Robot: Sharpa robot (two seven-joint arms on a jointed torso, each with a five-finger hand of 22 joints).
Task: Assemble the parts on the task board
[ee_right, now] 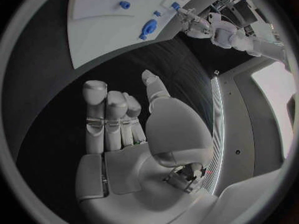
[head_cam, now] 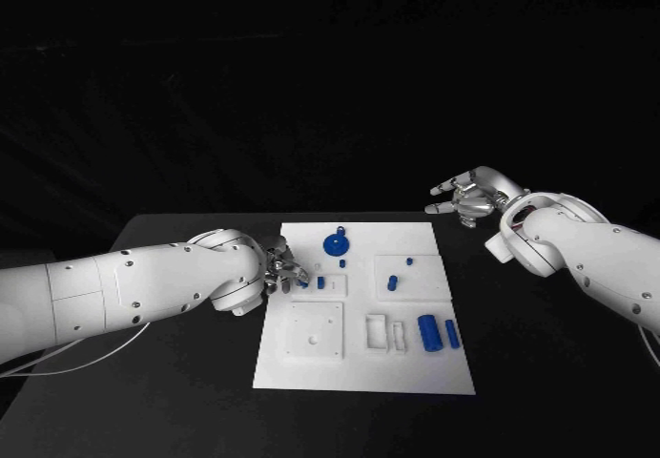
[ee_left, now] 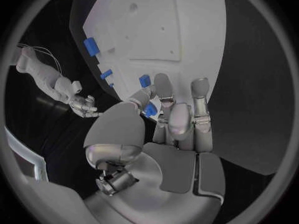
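The white task board [head_cam: 364, 367] lies mid-table with blue parts on it: a round disc part [head_cam: 336, 245], small pegs [head_cam: 392, 281] and two cylinders [head_cam: 429, 333] near its right edge. My left hand [head_cam: 282, 267] rests over the board's left edge. Its thumb and a finger pinch a small blue part [ee_left: 150, 109], and another blue piece [ee_left: 144, 80] lies on the board just past the fingertips. My right hand [head_cam: 472, 196] hovers off the board beyond its far right corner, fingers apart and holding nothing. The right wrist view shows the board [ee_right: 106, 15] and disc part [ee_right: 148, 27] far from that hand [ee_right: 124, 129].
White raised blocks and recesses [head_cam: 314, 331] sit on the board's near half, with a slotted block [head_cam: 385, 332] beside the cylinders. Black table [head_cam: 179, 382] surrounds the board on both sides. A thin cable trails below my left arm [head_cam: 83, 348].
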